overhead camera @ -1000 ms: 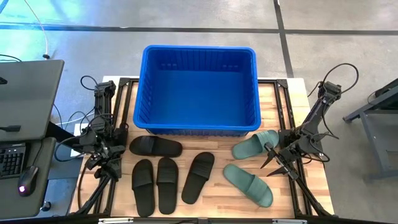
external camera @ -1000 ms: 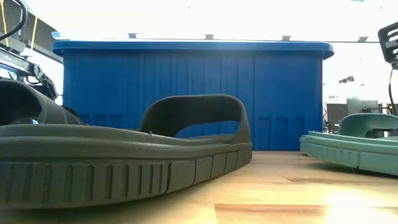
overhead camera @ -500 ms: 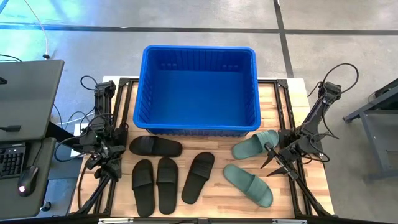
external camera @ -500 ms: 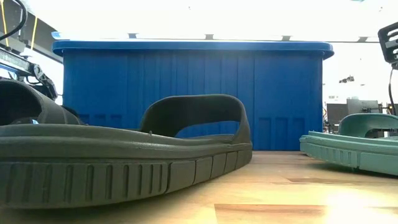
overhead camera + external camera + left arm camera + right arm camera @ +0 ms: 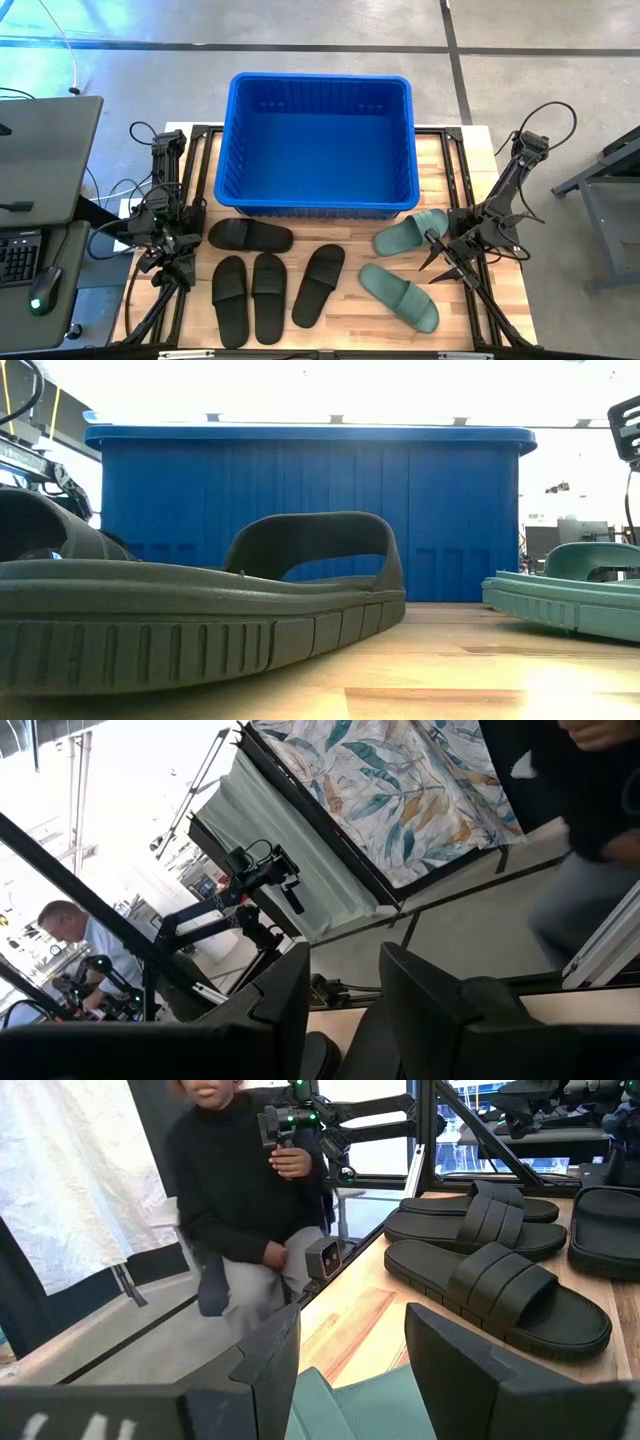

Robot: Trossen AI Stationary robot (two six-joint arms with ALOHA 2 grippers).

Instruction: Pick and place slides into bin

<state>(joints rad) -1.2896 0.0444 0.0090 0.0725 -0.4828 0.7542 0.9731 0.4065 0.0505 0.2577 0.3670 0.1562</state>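
Observation:
The blue bin (image 5: 320, 140) stands on the table's far middle and holds no slides; it also shows in the low view (image 5: 310, 510). Several black slides lie sole-down in front of it: one crosswise (image 5: 250, 236), two side by side (image 5: 248, 298), one slanted (image 5: 318, 284). Two green slides (image 5: 410, 232) (image 5: 398, 295) lie sole-down at the right. My left gripper (image 5: 168, 266) is open and empty at the table's left edge, beside the black slides. My right gripper (image 5: 440, 262) is open and empty at the right, between the two green slides; a green slide (image 5: 340, 1405) shows under its fingers.
A desk with a keyboard and a mouse (image 5: 40, 295) stands left of the table. A person in black (image 5: 240, 1190) sits beyond the table's left side in the right wrist view. Bare wood (image 5: 345, 320) lies between the black and green slides.

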